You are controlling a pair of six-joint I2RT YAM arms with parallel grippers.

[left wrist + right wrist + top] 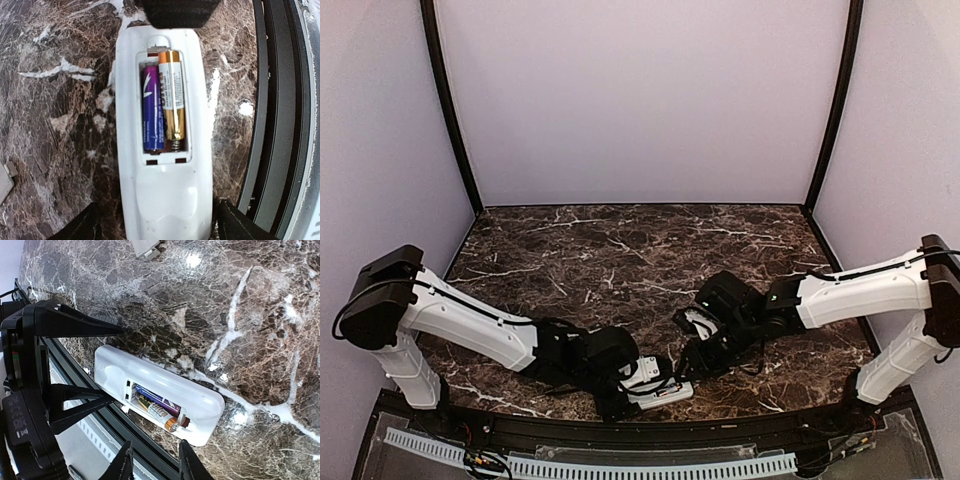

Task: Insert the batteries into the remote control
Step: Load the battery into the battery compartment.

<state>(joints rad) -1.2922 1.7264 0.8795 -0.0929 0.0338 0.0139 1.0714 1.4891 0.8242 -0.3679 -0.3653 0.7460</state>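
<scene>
By the near edge of the marble table the remote control lies back-up, compartment open w/ both batteries side by side in it, one purple, one gold; left gripper spread wide, fingers either side of remote's end, gripping nothing. At the opp. end, right gripper w/ jaws narrow, empty; grey cover lies well apart.

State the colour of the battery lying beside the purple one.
Gold with a white label; battery clearest in left wrist view.

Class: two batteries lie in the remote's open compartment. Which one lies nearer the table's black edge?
The gold-and-white battery. The purple battery beside it lies on the side away from the black edge.
</scene>
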